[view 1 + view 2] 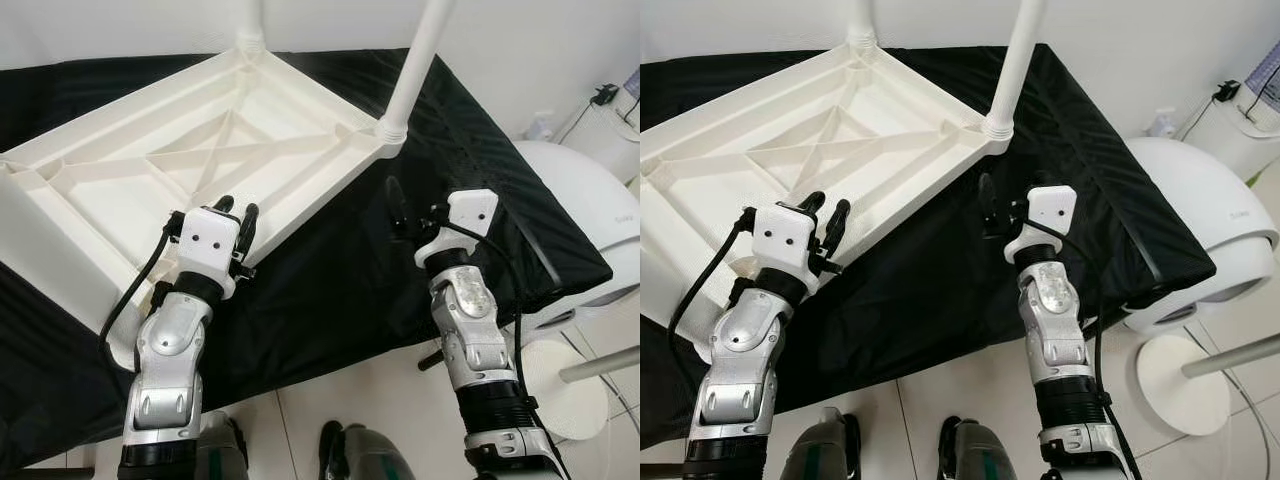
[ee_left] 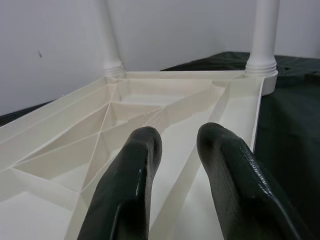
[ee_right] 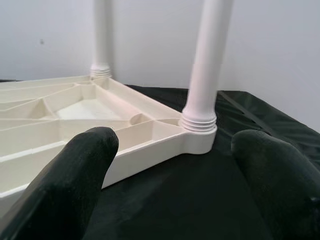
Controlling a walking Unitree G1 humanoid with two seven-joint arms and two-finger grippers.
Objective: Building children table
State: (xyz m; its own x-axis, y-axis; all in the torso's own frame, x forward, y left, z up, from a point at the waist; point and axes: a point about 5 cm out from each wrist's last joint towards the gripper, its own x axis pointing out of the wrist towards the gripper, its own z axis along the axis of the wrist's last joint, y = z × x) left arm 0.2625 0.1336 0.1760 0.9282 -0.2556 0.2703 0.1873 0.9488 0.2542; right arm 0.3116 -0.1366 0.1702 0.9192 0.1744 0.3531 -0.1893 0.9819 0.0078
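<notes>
Left gripper (image 1: 236, 212) slightly parted, empty, above upturned white tabletop (image 1: 120, 190). Right gripper (image 3: 170, 165) wide apart, empty, facing near leg (image 3: 205, 75) over black cloth (image 1: 330, 290).

Looked smooth, matt: white ribbed plastic tabletop (image 1: 200, 150). Beneath that tabletop, faintly sheened, creased black cloth cover (image 1: 470, 150). Glossy: black rubbery fingers (image 2: 135, 185).

Bright, even light, sharp throughout (near fingertips slightly soft), faint shadows.
</notes>
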